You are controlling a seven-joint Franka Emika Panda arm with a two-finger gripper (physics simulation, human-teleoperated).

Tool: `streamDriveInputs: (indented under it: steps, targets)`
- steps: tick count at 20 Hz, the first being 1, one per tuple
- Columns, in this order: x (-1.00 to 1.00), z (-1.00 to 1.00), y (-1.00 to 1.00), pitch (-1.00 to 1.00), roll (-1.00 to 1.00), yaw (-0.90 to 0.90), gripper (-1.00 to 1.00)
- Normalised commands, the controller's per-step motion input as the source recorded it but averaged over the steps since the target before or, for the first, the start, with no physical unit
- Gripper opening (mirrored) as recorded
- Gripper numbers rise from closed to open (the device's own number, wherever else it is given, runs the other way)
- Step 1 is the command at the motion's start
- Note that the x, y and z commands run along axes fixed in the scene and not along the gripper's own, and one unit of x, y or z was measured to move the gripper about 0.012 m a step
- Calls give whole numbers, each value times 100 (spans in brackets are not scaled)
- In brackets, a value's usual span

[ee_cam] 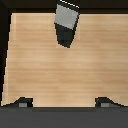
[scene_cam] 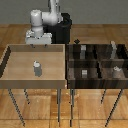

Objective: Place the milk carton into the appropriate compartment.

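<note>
Standing upright near the middle of the light tan bin, the milk carton waits untouched. Up at twelve o'clock from it, over the bin's far wall, hovers the hand, released, its fingertips spread wide in the wrist view. I'd drop straight over the carton, square the fingers to its flat sides, and grip low before carrying it toward the dark divided bin at three o'clock.
</note>
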Motion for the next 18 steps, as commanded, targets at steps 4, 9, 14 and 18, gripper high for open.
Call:
streamDriveInputs:
  steps: [4,9,14,18]
  targets:
    - [100,0,0,0,0,0,100]
    - [80,0,0,0,0,0,100]
    - [0,0,-20,0,0,0,100]
    - [25,0,0,0,0,0,100]
